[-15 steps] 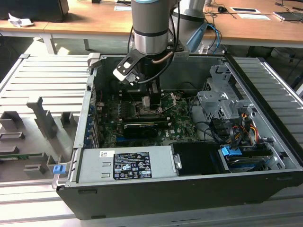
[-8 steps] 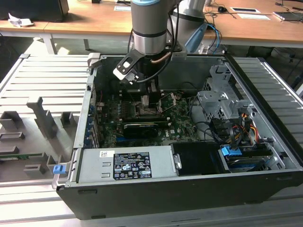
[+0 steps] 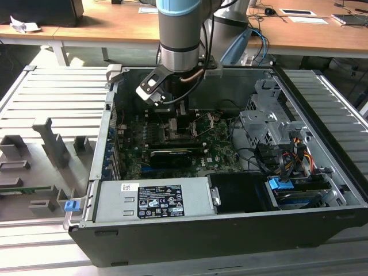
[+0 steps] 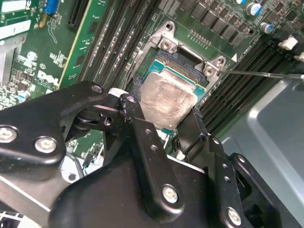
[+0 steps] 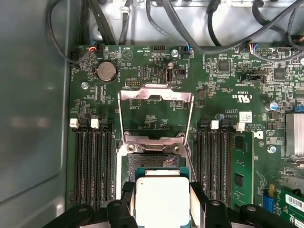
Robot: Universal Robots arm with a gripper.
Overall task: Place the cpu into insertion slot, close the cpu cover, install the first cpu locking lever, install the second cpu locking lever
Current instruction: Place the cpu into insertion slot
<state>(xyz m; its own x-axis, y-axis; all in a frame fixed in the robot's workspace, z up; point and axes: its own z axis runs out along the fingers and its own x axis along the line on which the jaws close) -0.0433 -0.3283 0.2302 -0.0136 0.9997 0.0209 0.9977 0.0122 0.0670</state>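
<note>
My gripper [image 5: 162, 202] is shut on the cpu [image 5: 161, 197], a silver square chip with a green edge, held between two black fingers [image 5: 197, 202]. The chip hangs tilted just over the near edge of the insertion slot [image 5: 153, 160], a black socket in a metal rim. The second wrist view has the cpu [image 4: 166, 102] partly covering the insertion slot [image 4: 187, 59]. Beyond the socket, the cpu cover [image 5: 156, 95] lies swung open over the green board. A thin lever wire [image 4: 263, 73] sticks out sideways. In the exterior view my arm [image 3: 179, 40] reaches down into the open computer case [image 3: 322, 172].
Black memory slots [image 5: 92, 161] flank the socket on both sides. A grey metal case wall [image 5: 28, 104] runs close alongside. Cables [image 5: 190, 23] cross behind the board. A power supply [image 3: 152, 201], a black card [image 3: 172, 155] and a drive cage [image 3: 270, 123] fill the case.
</note>
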